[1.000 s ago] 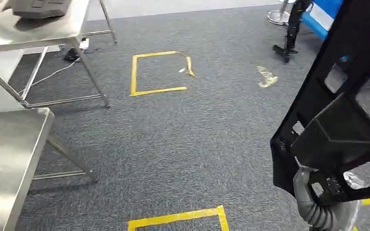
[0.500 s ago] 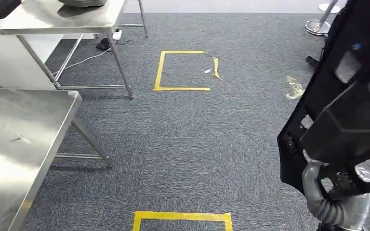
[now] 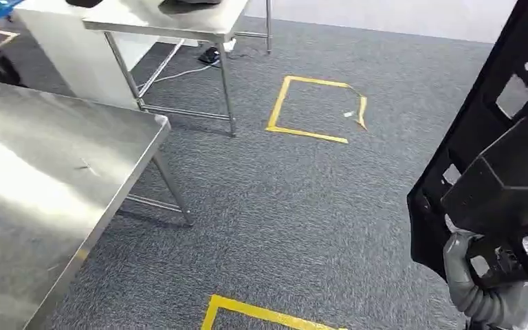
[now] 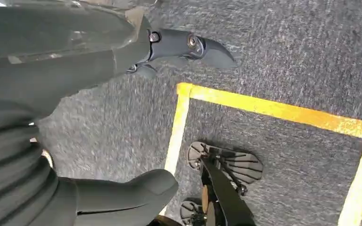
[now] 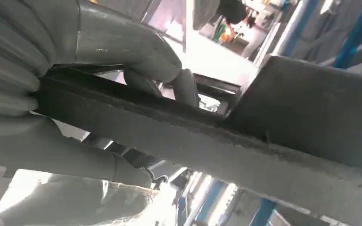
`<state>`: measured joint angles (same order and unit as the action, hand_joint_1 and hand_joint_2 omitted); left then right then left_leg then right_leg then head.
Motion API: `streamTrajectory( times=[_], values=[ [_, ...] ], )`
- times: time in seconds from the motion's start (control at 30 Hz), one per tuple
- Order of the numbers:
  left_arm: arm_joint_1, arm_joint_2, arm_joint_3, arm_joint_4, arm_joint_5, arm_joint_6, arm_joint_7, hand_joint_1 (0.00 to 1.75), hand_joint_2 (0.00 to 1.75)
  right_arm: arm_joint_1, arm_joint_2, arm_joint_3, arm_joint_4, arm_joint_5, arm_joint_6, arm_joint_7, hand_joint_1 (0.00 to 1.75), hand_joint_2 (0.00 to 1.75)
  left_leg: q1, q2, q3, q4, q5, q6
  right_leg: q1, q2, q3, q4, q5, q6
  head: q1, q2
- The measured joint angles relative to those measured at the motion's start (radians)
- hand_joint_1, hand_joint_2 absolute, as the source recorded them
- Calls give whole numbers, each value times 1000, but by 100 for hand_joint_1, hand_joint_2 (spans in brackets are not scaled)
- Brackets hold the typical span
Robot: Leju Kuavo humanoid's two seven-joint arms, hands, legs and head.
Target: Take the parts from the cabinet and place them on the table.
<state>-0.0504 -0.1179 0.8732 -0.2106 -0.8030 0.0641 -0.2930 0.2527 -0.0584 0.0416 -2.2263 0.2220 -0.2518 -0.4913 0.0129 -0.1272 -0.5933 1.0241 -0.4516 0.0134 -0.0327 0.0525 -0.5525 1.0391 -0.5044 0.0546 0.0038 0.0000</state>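
1. A large black moulded part (image 3: 502, 165), pierced by several cut-outs, is held upright and tilted at the right side of the head view, above the grey carpet (image 3: 302, 220).
2. The right hand (image 3: 464, 275) is seen at the lower edge of the part; in the right wrist view its thumb and fingers (image 5: 160, 66) are clamped on either side of a flat black bar of the part (image 5: 207, 141).
3. The left hand (image 4: 99, 56) hangs over the carpet in the left wrist view, with its thumb (image 4: 127, 193) set apart from a dark finger (image 4: 193, 47) and nothing held between them.
4. A steel table (image 3: 48, 185) occupies the left of the head view, well apart from the part.
5. A second steel table (image 3: 172, 24) stands farther back, with dark objects resting on its top; these are cut off by the frame edge.
6. A yellow tape square (image 3: 316, 110) is marked on the carpet between the far table and the part; another tape line (image 3: 261, 313) lies near the lower edge.
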Motion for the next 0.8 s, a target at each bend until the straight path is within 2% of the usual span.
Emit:
streamTrajectory(
  times=[0.07, 0.1, 0.13, 0.17, 0.2, 0.23, 0.27, 0.3, 0.33, 0.37, 0.4, 0.43, 0.47, 0.5, 0.57, 0.6, 0.63, 0.67, 0.7, 0.73, 0.77, 0.8],
  values=[
    [4, -1, 0, 0, -3, -4, -11, 0, 175, -4, 0, 0, 0, 0, 7, -4, 175, 175, 6, -17, -5, -6, 8, -12, 1, -18, 2, -1, 5, -14, 0, 0],
    [5, -1, 0, 0, -3, -7, -18, 0, 175, -9, 0, -1, 0, -3, 12, -9, 175, 175, 8, 0, -7, 1, 3, -13, -8, -30, 2, -4, 10, -21, -2, 0],
    [2, -4, 0, 0, -1, -5, -19, 0, 175, -12, 0, -3, 0, -8, 16, -12, 175, 175, -1, 65, -21, 32, -20, -14, -5, -39, 3, -5, 9, -26, -7, 0],
    [-3, -5, 2, 0, 8, 3, -16, 0, 175, -12, 0, -5, 0, -18, 24, -15, 175, 175, 0, 98, -50, 90, -55, -16, -1, -52, 2, -5, 9, -34, -15, 0],
    [-9, -7, 6, 0, 13, 11, -9, 0, 175, -12, 0, -8, 2, -28, 28, -14, 175, 175, 2, 113, -93, 176, -97, -17, 4, -67, 2, -4, 7, -37, -15, 0],
    [-10, -8, 8, 0, 11, 15, 3, 0, 175, -13, 1, -8, 3, -34, 34, -15, 175, 175, 1, 118, -132, 254, -128, -17, 9, -82, 1, -4, 6, -39, -16, 0],
    [-7, -8, 9, 0, 1, 16, 22, 0, 175, -13, 2, -8, 7, -36, 37, -14, 175, 175, 1, 119, -157, 303, -139, -16, 13, -96, 0, -4, 4, -41, -16, 0],
    [-2, -7, 9, 1, -8, 16, 33, 0, 175, -12, 5, -8, 10, -36, 39, -14, 175, 175, 1, 119, -156, 300, -126, -14, 16, -107, 1, -4, 3, -43, -16, 0],
    [2, -6, 9, 1, -13, 15, 40, 0, 175, -11, 10, -8, 13, -36, 39, -14, 175, 175, 0, 121, -135, 257, -96, -10, 17, -118, 2, -4, 2, -44, -16, 0],
    [4, -5, 9, 1, -13, 14, 48, 0, 175, -9, 14, -7, 15, -36, 39, -14, 175, 175, -2, 129, -88, 169, -51, -4, 19, -131, 5, -4, 0, -45, -16, 0],
    [4, -3, 9, 1, -13, 14, 54, 0, 175, -7, 18, -7, 16, -36, 39, -14, 175, 175, -7, 155, -34, 73, -11, 5, 20, -143, 9, -4, -2, -48, -16, 0],
    [2, 1, 9, 1, -13, 13, 56, 0, 175, -4, 21, -7, 16, -38, 39, -14, 175, 175, -17, 208, -3, 13, -13, 12, 22, -153, 11, -4, -5, -45, -15, 0],
    [1, 3, 9, 1, -13, 13, 57, 0, 175, -2, 23, -8, 17, -39, 39, -15, 175, 175, -23, 204, -3, 10, -11, 15, 32, -164, 10, -4, -8, -41, -13, 0],
    [0, 3, 9, 1, -13, 12, 57, 0, 175, 0, 24, -8, 18, -40, 39, -14, 175, 175, -28, 192, -6, 11, -12, 17, 26, -170, 11, -5, -9, -37, -16, 0],
    [5, 10, 10, 1, -13, 12, 58, 0, 175, 1, 30, -7, 21, -41, 39, -15, 175, 175, -34, 169, -6, 2, -9, 30, 23, -194, 23, -14, -8, -27, -16, 0],
    [6, 11, 10, 1, -13, 12, 58, 0, 175, 2, 30, -7, 21, -41, 39, -15, 175, 175, -17, 153, 14, -24, 6, 38, 27, -188, 19, -10, -16, -21, -16, 0],
    [6, 9, 10, 1, -13, 12, 58, 0, 175, 2, 30, -7, 23, -42, 39, -15, 175, 175, -20, 146, 22, -34, 10, 41, 21, -130, 18, 14, -29, -22, -11, 0],
    [4, 11, 10, 1, -13, 12, 60, 0, 175, 4, 31, -7, 23, -42, 39, -18, 175, 175, -18, 136, 23, -35, 14, 46, 21, -87, -7, 68, -56, -28, -13, 0],
    [0, 12, 10, 1, -13, 12, 60, 0, 175, 8, 31, -8, 24, -43, 39, -18, 175, 175, -16, 120, 20, -35, 14, 46, 20, -65, -47, 151, -90, -33, -6, 0],
    [0, 11, 10, 1, -13, 12, 60, 0, 175, 11, 31, -8, 26, -43, 39, -18, 175, 175, -16, 105, 19, -35, 14, 46, 19, -59, -86, 224, -117, -34, -5, 0],
    [1, 11, 10, 1, -13, 11, 61, 0, 175, 12, 31, -7, 28, -43, 39, -18, 175, 175, -16, 91, 19, -34, 14, 46, 19, -58, -113, 276, -131, -30, -6, 0],
    [2, 11, 10, 1, -13, 11, 61, 0, 175, 13, 31, -7, 31, -43, 39, -18, 175, 175, -15, 76, 20, -34, 14, 45, 18, -58, -120, 280, -123, -22, -5, 0]
  ],
)
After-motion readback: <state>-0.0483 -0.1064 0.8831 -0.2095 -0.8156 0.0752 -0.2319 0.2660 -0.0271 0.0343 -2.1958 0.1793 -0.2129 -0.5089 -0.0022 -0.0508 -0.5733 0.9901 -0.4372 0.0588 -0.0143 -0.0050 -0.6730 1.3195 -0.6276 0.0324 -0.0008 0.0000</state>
